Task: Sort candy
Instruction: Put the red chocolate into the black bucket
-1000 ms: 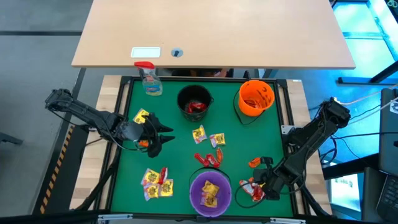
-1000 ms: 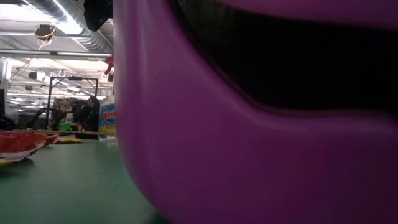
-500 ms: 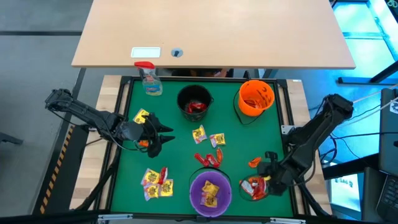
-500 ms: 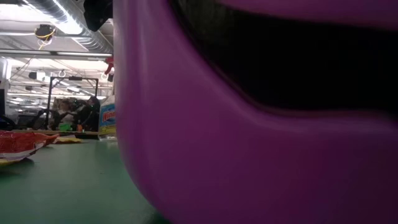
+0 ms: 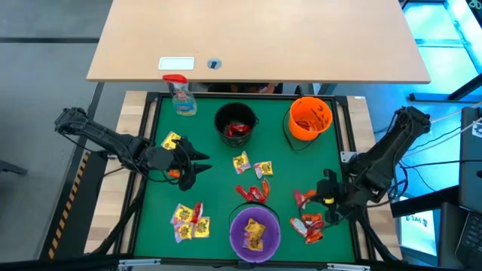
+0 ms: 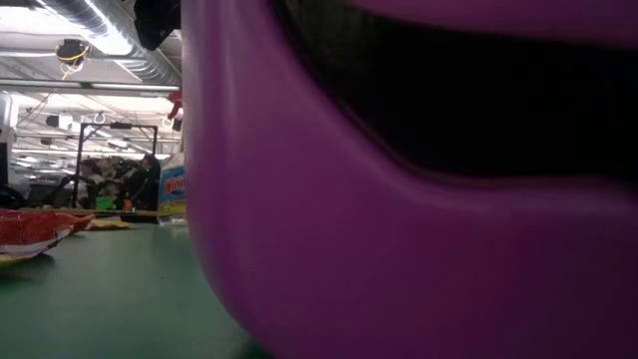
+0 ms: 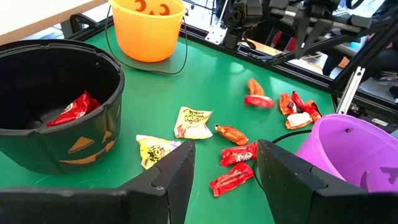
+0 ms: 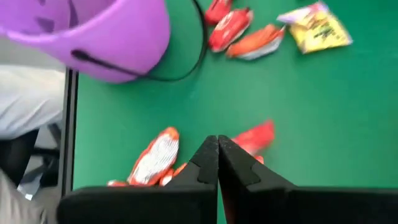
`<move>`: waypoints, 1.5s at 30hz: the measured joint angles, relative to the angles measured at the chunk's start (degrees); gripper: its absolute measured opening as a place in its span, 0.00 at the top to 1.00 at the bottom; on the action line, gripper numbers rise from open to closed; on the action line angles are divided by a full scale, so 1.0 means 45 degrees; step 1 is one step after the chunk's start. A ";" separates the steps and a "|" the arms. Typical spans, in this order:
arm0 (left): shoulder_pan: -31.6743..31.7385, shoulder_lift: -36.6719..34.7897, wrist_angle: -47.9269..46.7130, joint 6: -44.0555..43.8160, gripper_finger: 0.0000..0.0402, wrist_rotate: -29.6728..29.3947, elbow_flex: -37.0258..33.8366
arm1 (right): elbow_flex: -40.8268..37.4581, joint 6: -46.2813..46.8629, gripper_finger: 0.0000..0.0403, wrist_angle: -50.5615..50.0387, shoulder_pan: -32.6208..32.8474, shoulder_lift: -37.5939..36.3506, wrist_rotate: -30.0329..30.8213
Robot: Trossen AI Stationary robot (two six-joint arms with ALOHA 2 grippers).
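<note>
Right gripper (image 5: 322, 197): you have it well above the green table (image 5: 316, 162) at the right front, beside the purple bowl (image 5: 254, 232). In the right wrist view its jaws are pressed together tip to tip, with a red packet (image 8: 256, 137) lying just past the tips; you cannot tell from that view whether anything is pinched.
Left gripper (image 5: 197, 162): you have it waiting at the table's left side, pointed toward the middle. Its jaws are spread, with nothing between them in the left wrist view.
Candy near the right gripper: a small cluster of red and orange packets (image 5: 309, 224) lies on the table to the right of the purple bowl, with one more red packet (image 5: 303, 198) just behind them.
Candy in the middle: two yellow packets (image 5: 252, 165) lie side by side, and red packets (image 5: 252, 193) lie just in front of them, close to the purple bowl's rim.
Candy at front left: a cluster of yellow packets with a red one (image 5: 190, 218) sits left of the purple bowl. One lone yellow packet (image 5: 171, 141) lies by the left arm.
Purple bowl: it stands at the front centre and holds two yellow packets (image 5: 254, 230).
Black bowl (image 5: 236, 124): it stands at the back centre with red candy inside.
Orange bowl (image 5: 310, 118): it stands at the back right with orange candy inside.
Spray bottle (image 5: 181, 94): it stands at the back left corner.
</note>
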 joint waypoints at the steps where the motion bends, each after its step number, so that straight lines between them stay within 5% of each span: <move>1: -0.0001 -0.0001 0.0000 0.0000 0.59 0.0000 0.0000 | 0.0000 -0.0012 1.00 -0.0050 -0.0107 -0.0059 0.0103; 12: 0.0001 0.0000 0.0002 0.0000 0.59 0.0005 0.0000 | -0.0024 -0.0704 0.96 0.0136 -0.2347 0.0428 -0.0674; 26: -0.0001 0.0000 0.0000 -0.0005 0.59 0.0015 0.0000 | -0.0039 -0.1287 0.51 0.1557 -0.4524 0.4500 -0.3422; 45: -0.0002 0.0499 0.0001 0.0048 0.59 0.0097 0.0010 | -0.0034 -0.0679 0.48 0.2704 -0.5318 0.6591 -0.4095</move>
